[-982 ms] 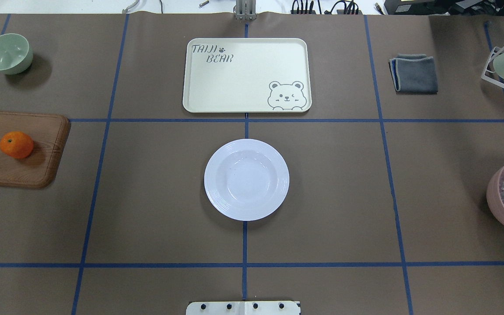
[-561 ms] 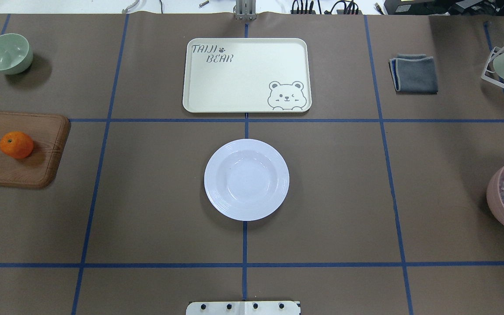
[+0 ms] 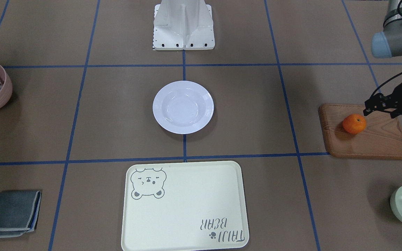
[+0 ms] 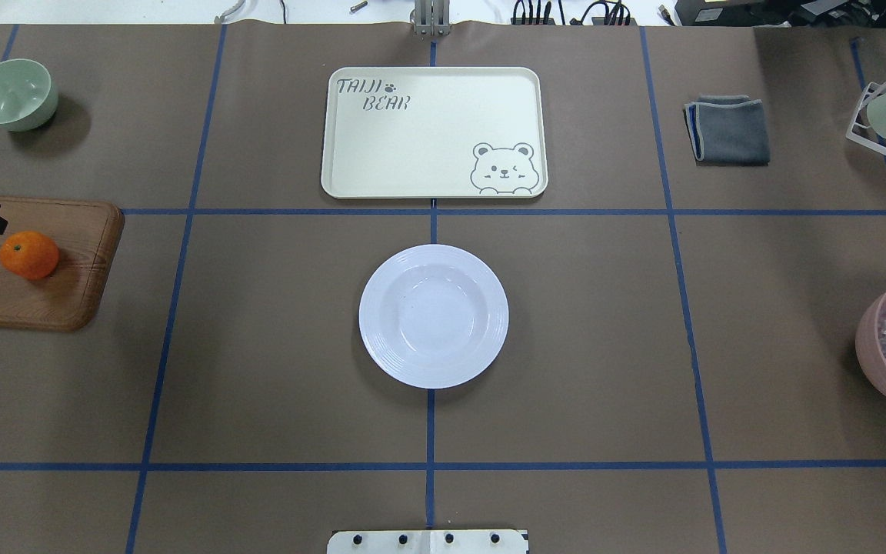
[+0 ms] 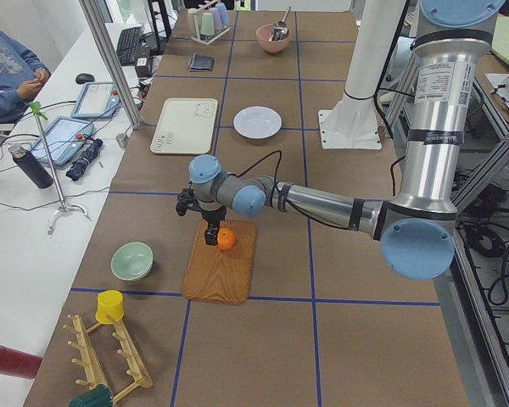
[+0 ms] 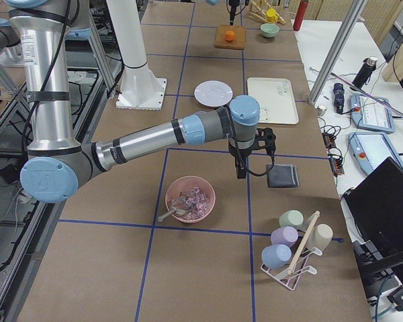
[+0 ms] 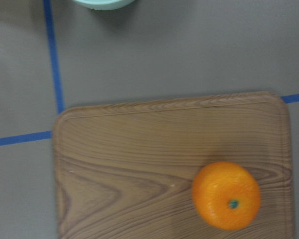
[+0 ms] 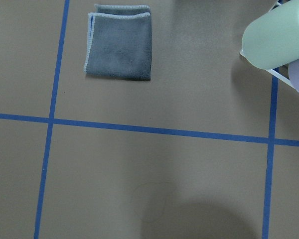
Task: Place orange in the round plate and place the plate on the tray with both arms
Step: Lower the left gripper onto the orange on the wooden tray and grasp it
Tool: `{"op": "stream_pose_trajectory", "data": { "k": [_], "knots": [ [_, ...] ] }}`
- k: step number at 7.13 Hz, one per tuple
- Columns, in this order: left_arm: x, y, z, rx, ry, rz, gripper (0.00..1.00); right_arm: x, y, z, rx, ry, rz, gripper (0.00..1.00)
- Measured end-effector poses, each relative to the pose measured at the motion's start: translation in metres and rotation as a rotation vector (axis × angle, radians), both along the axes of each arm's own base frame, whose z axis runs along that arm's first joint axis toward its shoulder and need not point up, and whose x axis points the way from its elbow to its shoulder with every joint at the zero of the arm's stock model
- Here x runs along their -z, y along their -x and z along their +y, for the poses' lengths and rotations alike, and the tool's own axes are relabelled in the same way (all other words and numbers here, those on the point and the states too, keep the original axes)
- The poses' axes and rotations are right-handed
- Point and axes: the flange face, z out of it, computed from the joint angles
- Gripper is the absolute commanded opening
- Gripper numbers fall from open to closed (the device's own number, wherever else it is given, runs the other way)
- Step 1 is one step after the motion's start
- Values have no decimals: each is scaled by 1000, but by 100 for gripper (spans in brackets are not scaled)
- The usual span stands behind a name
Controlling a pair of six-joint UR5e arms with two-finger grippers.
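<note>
The orange (image 4: 29, 255) is a small, glossy, bright mandarin with a tiny green stem dot on top. It sits on the brown wooden board (image 4: 66, 300) at the table's left end, well apart from the round plate (image 4: 433, 315). That plate is white with a ridged rim and stands bare at the centre. The cream tray (image 4: 434, 132) with its bear drawing lies just beyond it.

There is one orange, one plate, one tray and one board. There is also one pale green bowl (image 4: 12, 94), one pink bowl (image 4: 885, 346) and one folded grey cloth (image 4: 729, 129).

Since the frame 0.6 s ago, the left gripper (image 3: 370, 108) and its cable have come in at the overhead view's left edge. It seems to hover just beside the orange without touching it. Its jaws stand wide open. The orange, plate and tray have not moved.

The right gripper (image 6: 240, 171) hangs over bare table near the cloth. Its jaws are wide open too.
</note>
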Motion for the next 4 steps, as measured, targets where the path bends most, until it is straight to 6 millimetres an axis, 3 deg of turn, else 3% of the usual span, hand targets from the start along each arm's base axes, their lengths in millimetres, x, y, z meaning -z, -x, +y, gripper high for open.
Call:
{"op": "stream_pose_trajectory", "data": {
  "k": [4],
  "knots": [
    [-10,-39,-6,-39,3,5,98,3,9,-1,23,-4,-18,100]
  ]
}}
